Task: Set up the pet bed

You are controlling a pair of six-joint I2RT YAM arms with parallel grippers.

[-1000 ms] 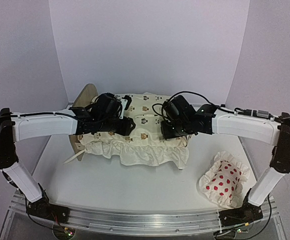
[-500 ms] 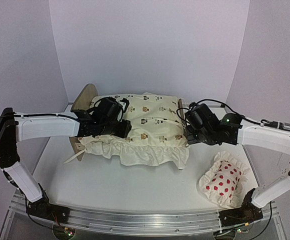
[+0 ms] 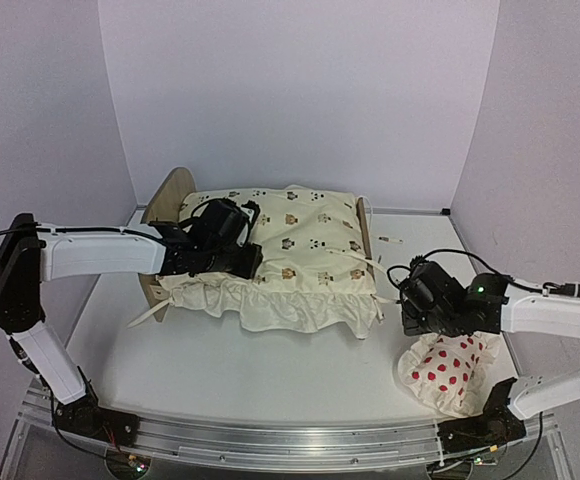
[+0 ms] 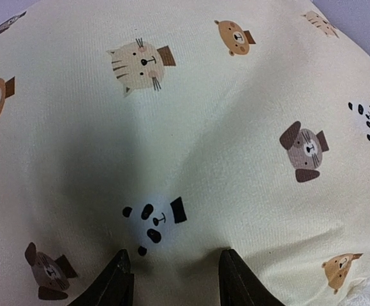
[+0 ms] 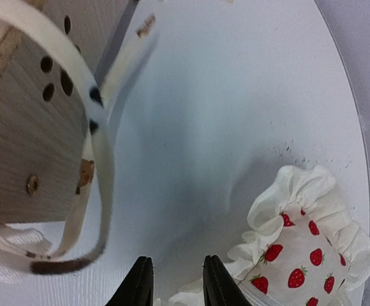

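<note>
The pet bed point(image 3: 167, 195) stands at the back of the table, its rounded plywood end board showing on the left; another end board with paw cutouts shows in the right wrist view point(image 5: 25, 127). The cream animal-print cushion point(image 3: 300, 250) lies over it and fills the left wrist view point(image 4: 191, 127). My left gripper point(image 3: 245, 258) is open, its fingertips point(image 4: 118, 280) pressing into the cushion's left part. My right gripper point(image 3: 410, 320) is open and empty well above the table, beside the strawberry-dotted white pillow point(image 3: 448, 370), which also shows in the right wrist view point(image 5: 300, 255).
White tie straps point(image 5: 102, 153) hang from the cushion by the bed's right end. A frilled edge point(image 3: 270, 305) drapes over the bed's front. The table's right rim point(image 5: 357, 127) runs close behind the pillow.
My right arm has left the cushion, swung right and come lower, still well above the table, beside the pillow. My left gripper stays on the cushion, shifted slightly.
</note>
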